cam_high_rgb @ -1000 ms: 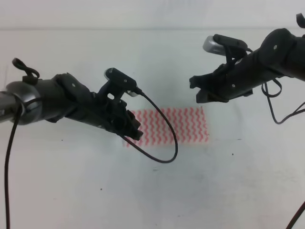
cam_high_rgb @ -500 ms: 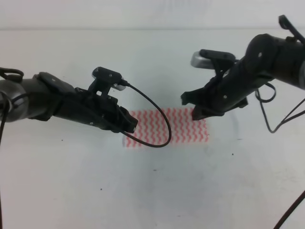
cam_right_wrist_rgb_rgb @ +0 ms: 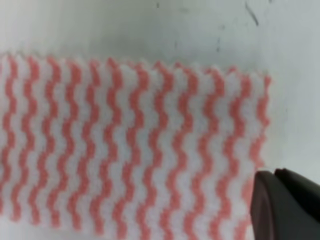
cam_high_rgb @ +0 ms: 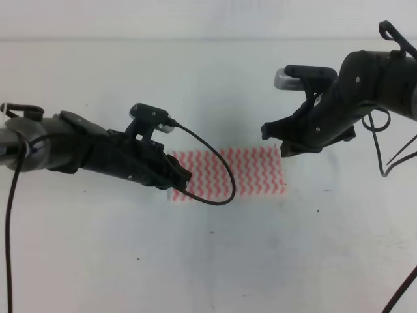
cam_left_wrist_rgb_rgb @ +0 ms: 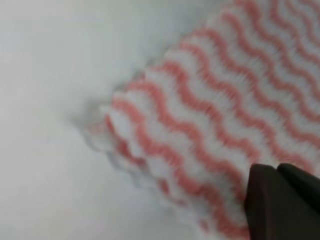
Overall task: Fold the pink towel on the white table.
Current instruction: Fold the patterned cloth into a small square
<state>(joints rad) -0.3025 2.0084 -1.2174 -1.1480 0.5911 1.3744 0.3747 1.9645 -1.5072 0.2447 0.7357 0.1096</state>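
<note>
Towel first, though the biggest thing in frame is the white table (cam_high_rgb: 215,274), filling the whole exterior view, speckled with small dark marks.

Left arm enters from the frame's left edge, long and dark, a black cable looping off it across the cloth. Right arm comes in from the upper right, angled down toward centre.

Pink towel (cam_high_rgb: 251,171) lies flat at frame centre, one wide striped rectangle, not yet folded over. Its left end is hidden under the left gripper (cam_high_rgb: 180,178); its upper right corner sits just below the right gripper (cam_high_rgb: 273,138).

Left wrist view: towel edge lies diagonally, slightly rumpled at the near corner, a dark fingertip in the lower right over the cloth. Right wrist view: towel corner at right, a dark fingertip at the lower right near that edge.

Claw states: cannot tell for either one; no view shows both fingers clearly.

Risks, as judgement: thin cloth lying flush on the table may slip the fingers if they close too high. Uneven grasps at the two ends would skew the fold. The hanging cable could drag the cloth.
</note>
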